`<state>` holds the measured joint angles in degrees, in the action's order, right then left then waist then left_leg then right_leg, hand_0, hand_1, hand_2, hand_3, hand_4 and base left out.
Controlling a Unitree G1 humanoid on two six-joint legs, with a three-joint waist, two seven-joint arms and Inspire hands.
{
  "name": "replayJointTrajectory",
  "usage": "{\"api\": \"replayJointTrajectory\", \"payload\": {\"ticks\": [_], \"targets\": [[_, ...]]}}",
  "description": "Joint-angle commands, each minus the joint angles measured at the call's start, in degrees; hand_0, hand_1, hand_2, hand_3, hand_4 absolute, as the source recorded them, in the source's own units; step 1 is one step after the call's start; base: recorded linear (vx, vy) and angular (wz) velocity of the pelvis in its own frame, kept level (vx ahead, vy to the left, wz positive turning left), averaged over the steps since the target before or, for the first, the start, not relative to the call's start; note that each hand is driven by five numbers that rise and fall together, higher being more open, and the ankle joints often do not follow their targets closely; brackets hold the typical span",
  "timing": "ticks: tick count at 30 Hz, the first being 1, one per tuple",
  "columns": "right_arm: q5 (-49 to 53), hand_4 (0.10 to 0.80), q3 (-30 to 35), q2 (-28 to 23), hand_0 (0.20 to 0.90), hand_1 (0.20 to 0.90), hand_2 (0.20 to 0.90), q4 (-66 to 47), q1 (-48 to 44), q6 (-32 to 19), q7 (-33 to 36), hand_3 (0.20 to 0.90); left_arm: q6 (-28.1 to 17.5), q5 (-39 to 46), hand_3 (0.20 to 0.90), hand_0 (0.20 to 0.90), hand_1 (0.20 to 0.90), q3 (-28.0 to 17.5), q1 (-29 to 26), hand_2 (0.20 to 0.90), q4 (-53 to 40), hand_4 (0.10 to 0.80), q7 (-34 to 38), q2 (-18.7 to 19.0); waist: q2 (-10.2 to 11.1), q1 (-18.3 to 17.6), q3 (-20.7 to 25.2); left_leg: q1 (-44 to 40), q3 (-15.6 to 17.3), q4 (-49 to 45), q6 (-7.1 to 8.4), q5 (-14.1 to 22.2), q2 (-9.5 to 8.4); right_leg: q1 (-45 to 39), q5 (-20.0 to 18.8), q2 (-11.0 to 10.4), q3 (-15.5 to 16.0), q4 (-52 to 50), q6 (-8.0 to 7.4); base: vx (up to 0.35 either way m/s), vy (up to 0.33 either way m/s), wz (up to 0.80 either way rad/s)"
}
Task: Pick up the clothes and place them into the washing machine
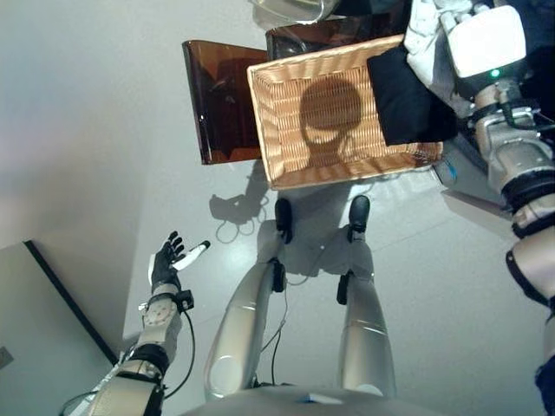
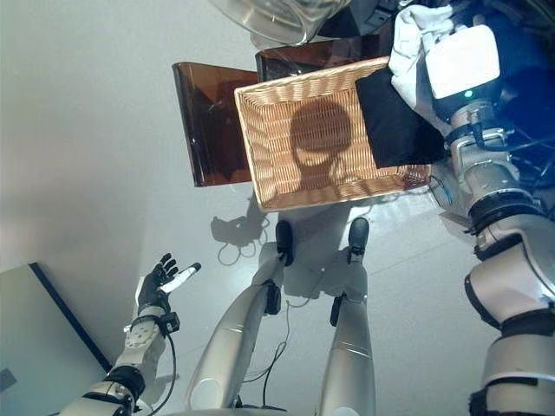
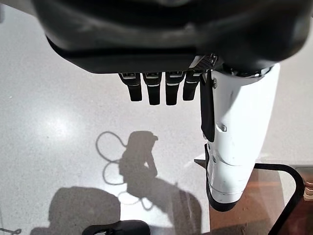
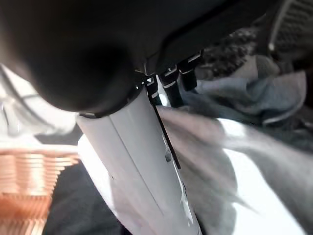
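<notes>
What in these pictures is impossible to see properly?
- Right hand: in the eye views the white garment hides its fingers.
- Washing machine: only a glass door edge shows, cut off at the top.
- Right wrist view: clothes blurred, pieces indistinct.
- Dark garment hides the basket corner beneath.

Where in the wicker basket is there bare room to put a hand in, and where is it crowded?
The wicker basket has a bare woven bottom across its left and middle, bordered by the left rim and the near rim. The right end is crowded: a dark cloth drapes over it, with the right hand open at white cloth just above. The left hand is far off, open.
</notes>
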<state>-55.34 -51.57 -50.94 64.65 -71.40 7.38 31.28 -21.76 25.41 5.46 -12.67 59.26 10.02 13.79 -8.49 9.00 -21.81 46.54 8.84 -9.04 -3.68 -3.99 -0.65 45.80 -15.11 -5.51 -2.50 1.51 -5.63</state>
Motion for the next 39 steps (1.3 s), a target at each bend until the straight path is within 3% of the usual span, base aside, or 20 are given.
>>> {"api": "replayJointTrajectory", "payload": {"ticks": [1, 15, 16, 17, 18, 35, 39], "targets": [[-1.77, 0.8, -3.3, -3.86, 0.9, 0.9, 0.9, 3.46, -10.65, 4.56, 1.22, 0.9, -2.28, 2.75, 0.9, 0.9, 0.9, -0.21, 1.9, 0.9, 2.96, 0.8, 1.5, 3.56, -1.74, 3.73, 1.09, -6.44, -3.06, 14.04, 7.51, -5.76, 1.28, -3.34, 4.7, 3.16, 2.57, -1.29, 0.34, 0.0, 0.0, 0.0], [0.08, 0.8, -10.32, -1.29, 0.9, 0.9, 0.9, 11.83, -19.14, 5.07, 0.07, 0.9, -2.5, 4.14, 0.9, 0.9, 0.9, 0.62, 1.69, 0.9, 2.92, 0.8, 2.06, 3.82, -2.87, 4.6, -0.62, -4.85, -3.75, 14.04, 7.8, -6.75, 1.19, -1.4, 3.88, 2.97, 2.59, -1.34, 0.3, -0.003, -0.003, 0.01], [-0.01, 0.665, -10.6, -1.22, 0.711, 0.711, 0.711, 11.81, -19.22, 5.08, -0.05, 0.711, -2.54, 4.16, 0.9, 0.9, 0.9, 0.49, 1.71, 0.9, 2.94, 0.8, 2.12, 3.87, -2.9, 4.64, -0.67, -4.75, -3.71, 14.04, 7.83, -6.79, 1.19, -1.22, 3.84, 2.98, 2.5, -1.33, 0.3, 0.0, 0.0, 0.0], [0.04, 0.424, -10.67, -1.14, 0.373, 0.373, 0.373, 11.78, -19.5, 4.99, -0.02, 0.373, -2.57, 4.21, 0.9, 0.9, 0.9, 0.5, 1.67, 0.9, 2.89, 0.8, 2.16, 3.83, -2.95, 4.66, -0.68, -4.65, -3.71, 14.04, 7.88, -6.84, 1.18, -1.09, 3.83, 2.98, 2.53, -1.34, 0.29, 0.0, 0.0, 0.0], [0.05, 0.3, -10.77, -1.13, 0.2, 0.2, 0.2, 11.68, -19.5, 4.92, 0.04, 0.2, -2.63, 4.24, 0.9, 0.9, 0.9, 0.45, 1.65, 0.9, 2.89, 0.8, 2.2, 3.85, -2.99, 4.69, -0.73, -4.57, -3.73, 14.04, 7.88, -6.83, 1.17, -1.05, 3.86, 2.93, 2.57, -1.38, 0.27, 0.0, 0.0, 0.0], [4.75, 0.3, -6.48, -0.34, 0.2, 0.2, 0.2, 9.75, -17.59, 3.65, 0.18, 0.2, -2.65, 4.07, 0.9, 0.9, 0.9, 0.13, 1.8, 0.9, 3.1, 0.8, 2.57, 3.68, -3.34, 4.24, -0.74, -4.53, -3.33, 14.04, 7.79, -6.71, 1.11, -0.57, 4.12, 3.04, 2.45, -2.22, 0.32, 0.003, 0.001, 0.02], [9.78, 0.3, -3.39, -0.27, 0.2, 0.2, 0.2, 12.08, -16.63, 2.64, -0.25, 0.2, -2.29, 3.96, 0.9, 0.9, 0.9, 0.02, 1.98, 0.9, 3.36, 0.8, 2.65, 3.8, -3.6, 4.31, -0.64, -4.8, -3.23, 14.04, 7.79, -6.63, 1.14, -0.8, 4.3, 3.07, 2.43, -2.35, 0.37, 0.0, 0.0, 0.0]]}}
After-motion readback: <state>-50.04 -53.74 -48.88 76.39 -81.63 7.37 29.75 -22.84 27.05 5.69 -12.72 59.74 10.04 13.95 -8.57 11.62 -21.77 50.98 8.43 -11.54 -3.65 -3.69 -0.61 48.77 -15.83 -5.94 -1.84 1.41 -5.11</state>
